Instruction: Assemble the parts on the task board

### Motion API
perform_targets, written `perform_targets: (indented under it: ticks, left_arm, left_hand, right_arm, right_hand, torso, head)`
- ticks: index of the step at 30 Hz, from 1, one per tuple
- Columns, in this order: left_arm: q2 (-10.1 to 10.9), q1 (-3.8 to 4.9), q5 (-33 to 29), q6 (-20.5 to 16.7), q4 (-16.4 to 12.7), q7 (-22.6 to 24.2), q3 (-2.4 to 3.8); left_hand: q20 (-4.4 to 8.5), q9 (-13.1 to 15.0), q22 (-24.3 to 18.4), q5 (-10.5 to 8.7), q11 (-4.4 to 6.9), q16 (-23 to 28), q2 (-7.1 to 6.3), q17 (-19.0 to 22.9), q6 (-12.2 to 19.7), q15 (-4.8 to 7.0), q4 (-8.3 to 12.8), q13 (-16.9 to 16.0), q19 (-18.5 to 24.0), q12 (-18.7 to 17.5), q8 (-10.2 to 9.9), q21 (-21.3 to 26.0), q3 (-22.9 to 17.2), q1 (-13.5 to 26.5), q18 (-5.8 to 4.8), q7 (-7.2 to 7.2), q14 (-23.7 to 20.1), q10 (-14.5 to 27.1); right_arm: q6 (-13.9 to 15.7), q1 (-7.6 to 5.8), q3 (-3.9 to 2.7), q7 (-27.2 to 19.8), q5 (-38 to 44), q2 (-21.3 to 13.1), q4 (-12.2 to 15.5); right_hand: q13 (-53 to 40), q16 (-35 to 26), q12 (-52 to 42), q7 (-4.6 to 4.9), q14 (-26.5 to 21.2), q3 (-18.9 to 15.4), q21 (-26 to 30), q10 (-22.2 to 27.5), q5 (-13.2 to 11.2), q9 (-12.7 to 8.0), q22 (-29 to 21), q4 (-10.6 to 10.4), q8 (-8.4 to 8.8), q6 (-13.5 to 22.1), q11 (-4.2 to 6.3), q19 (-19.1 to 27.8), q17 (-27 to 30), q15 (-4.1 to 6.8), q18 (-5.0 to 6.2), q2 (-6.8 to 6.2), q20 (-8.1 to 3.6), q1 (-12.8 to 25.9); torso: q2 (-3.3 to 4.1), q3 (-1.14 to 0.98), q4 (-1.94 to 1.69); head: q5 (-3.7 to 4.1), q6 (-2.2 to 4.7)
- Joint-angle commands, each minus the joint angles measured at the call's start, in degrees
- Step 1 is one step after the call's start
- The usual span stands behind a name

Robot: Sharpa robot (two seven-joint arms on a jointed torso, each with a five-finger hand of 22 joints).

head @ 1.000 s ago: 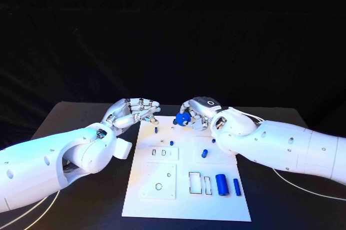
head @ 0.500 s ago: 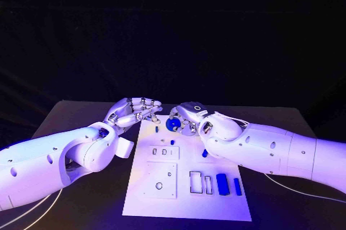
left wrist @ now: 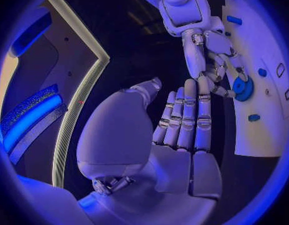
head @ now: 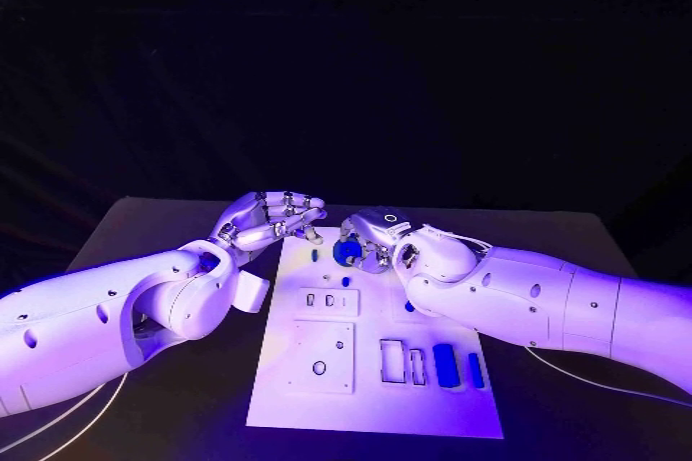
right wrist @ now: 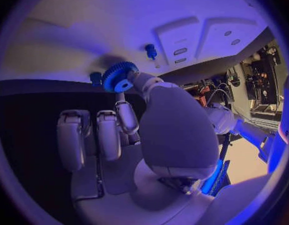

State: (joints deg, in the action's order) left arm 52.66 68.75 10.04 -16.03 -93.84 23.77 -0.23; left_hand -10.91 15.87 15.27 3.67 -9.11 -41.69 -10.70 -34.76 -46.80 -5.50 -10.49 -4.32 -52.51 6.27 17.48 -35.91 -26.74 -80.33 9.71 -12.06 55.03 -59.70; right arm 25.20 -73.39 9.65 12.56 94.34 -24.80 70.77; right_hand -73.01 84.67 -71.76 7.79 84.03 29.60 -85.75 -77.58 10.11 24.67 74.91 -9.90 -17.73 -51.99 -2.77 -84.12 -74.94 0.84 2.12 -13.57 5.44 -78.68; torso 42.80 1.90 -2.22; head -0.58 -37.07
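Task board lies mid-table, near edge free, bare black table to either side. Two long blue parts lie by its near right edge; small pegs stand farther up. At the far edge, right hand pinches a blue gear, fingers angled down over the board. Right wrist view shows gear teeth and centre hole, plus a blue peg beyond it. Left hand is off the far left corner, fingers nearly straight, holding nothing.
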Motion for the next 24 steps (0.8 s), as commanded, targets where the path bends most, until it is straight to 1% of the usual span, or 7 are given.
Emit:
perform_targets:
  ticks: [1, 6, 10, 16, 18, 20, 24]
  left_arm:
    - [-0.08, 0.08, -0.27, 0.97, -0.17, 0.41, 0.04]
    - [-0.08, 0.08, -0.27, 0.99, -0.19, 0.4, 0.04]
    - [-0.06, 0.08, -0.27, 0.99, -0.22, 0.38, 0.04]
    - [-0.04, 0.09, -0.27, 0.99, -0.24, 0.35, 0.04]
    - [-0.05, 0.09, -0.27, 1.01, -0.24, 0.34, 0.04]
    - [-0.06, 0.09, -0.27, 1.02, -0.24, 0.34, 0.04]
    - [-0.07, 0.09, -0.27, 1.03, -0.22, 0.32, 0.04]
  left_hand:
    - [0.1, 0.09, 0.12, -0.32, -0.02, -0.21, 0.42, 0.1, 0.37, 0.1, 0.2, 0.02, 0.59, -0.28, -0.31, -0.35, -0.36, 0.1, 0.53, -0.45, -0.46, 0.37]
    - [0.1, 0.09, 0.12, -0.32, -0.02, -0.21, 0.42, 0.1, 0.37, 0.1, 0.2, 0.02, 0.59, -0.28, -0.31, -0.35, -0.36, 0.1, 0.53, -0.45, -0.46, 0.37]
    - [0.1, 0.09, 0.12, -0.32, -0.02, -0.21, 0.42, 0.1, 0.37, 0.1, 0.2, 0.02, 0.59, -0.28, -0.31, -0.35, -0.36, 0.1, 0.53, -0.45, -0.46, 0.37]
    - [0.1, 0.09, 0.12, -0.32, -0.02, -0.21, 0.42, 0.1, 0.37, 0.1, 0.2, 0.02, 0.59, -0.28, -0.31, -0.35, -0.36, 0.1, 0.53, -0.45, -0.46, 0.37]
    - [0.1, 0.09, 0.12, -0.32, -0.02, -0.21, 0.42, 0.1, 0.37, 0.1, 0.2, 0.02, 0.59, -0.28, -0.31, -0.35, -0.36, 0.1, 0.53, -0.45, -0.46, 0.37]
    - [0.1, 0.09, 0.12, -0.32, -0.02, -0.21, 0.42, 0.1, 0.37, 0.1, 0.2, 0.02, 0.59, -0.28, -0.31, -0.35, -0.36, 0.1, 0.53, -0.45, -0.46, 0.37]
    - [0.1, 0.09, 0.12, -0.32, -0.02, -0.21, 0.42, 0.1, 0.37, 0.1, 0.2, 0.02, 0.59, -0.28, -0.31, -0.35, -0.36, 0.1, 0.53, -0.45, -0.46, 0.37]
  right_arm:
    - [-1.66, 0.15, 0.03, 1.09, 1.27, 0.39, -0.54]
    - [-1.94, 0.25, 0.04, 1.63, 1.56, 0.88, -1.5]
    - [-2.02, 0.28, 0.05, 1.82, 1.64, 1.18, -2.2]
    - [-1.17, 0.34, 0.06, 1.85, 1.68, 1.73, -3.13]
    - [-0.84, 0.35, 0.06, 1.78, 1.66, 1.91, -3.32]
    - [-0.71, 0.36, 0.06, 1.62, 1.56, 2.08, -3.48]
    - [-1.13, 0.37, 0.06, 1.23, 1.29, 2.36, -3.77]
  right_hand:
    - [0.05, 0.03, 0.12, 0.03, 3.85, 0.38, 0.12, -0.26, 0.18, 0.28, 10.45, 0.06, 0.04, -0.03, -0.08, -2.15, -5.39, 0.42, -0.62, 0.13, -0.47, 0.18]
    - [0.14, 0.0, 0.24, 0.07, 3.84, 0.44, 0.18, -0.18, 0.19, 0.25, 10.4, 0.13, 0.15, 0.07, -0.12, -2.11, -5.35, 0.39, -0.6, 0.03, -0.45, 0.38]
    - [0.51, -0.08, 0.67, 0.1, 3.8, 0.49, 0.36, 0.1, 0.17, 0.24, 10.21, 0.17, 0.21, 0.12, -0.14, -1.96, -5.2, 0.37, -0.54, -0.03, -0.44, 0.51]
    - [0.85, -0.23, 1.11, 0.18, 3.74, 0.67, 0.53, 0.41, 0.07, 0.19, 10.06, 0.33, 0.43, 0.32, -0.2, -1.82, -4.98, 0.32, -0.49, -0.13, -0.41, 0.79]
    - [1.01, -0.28, 1.34, 0.25, 3.71, 0.81, 0.62, 0.57, 0.04, 0.13, 9.98, 0.46, 0.62, 0.54, -0.26, -1.75, -4.9, 0.28, -0.46, -0.21, -0.38, 0.96]
    - [1.75, -0.43, 2.27, 0.54, 3.66, 1.12, 0.83, 1.19, -0.25, -0.08, 9.81, 0.71, 1.32, 1.37, -0.49, -1.59, -4.71, 0.11, -0.41, -0.41, -0.26, 1.51]
    - [2.19, -0.5, 2.82, 0.74, 3.63, 1.29, 0.95, 1.54, -0.41, -0.21, 9.71, 0.87, 1.78, 1.82, -0.66, -1.5, -4.63, -0.03, -0.37, -0.56, -0.15, 1.94]
  torso:
    - [-0.04, -0.06, 0.08]
    - [-0.05, -0.03, 0.07]
    - [-0.04, -0.04, 0.08]
    - [-0.05, -0.04, 0.12]
    - [-0.06, -0.04, 0.13]
    - [-0.04, -0.03, 0.08]
    - [-0.04, -0.04, 0.08]
  head:
    - [-0.09, 0.01]
    - [-0.03, 0.1]
    - [-0.1, 0.03]
    - [-0.07, 0.13]
    - [-0.09, 0.15]
    - [-0.08, 0.16]
    - [-0.08, 0.13]
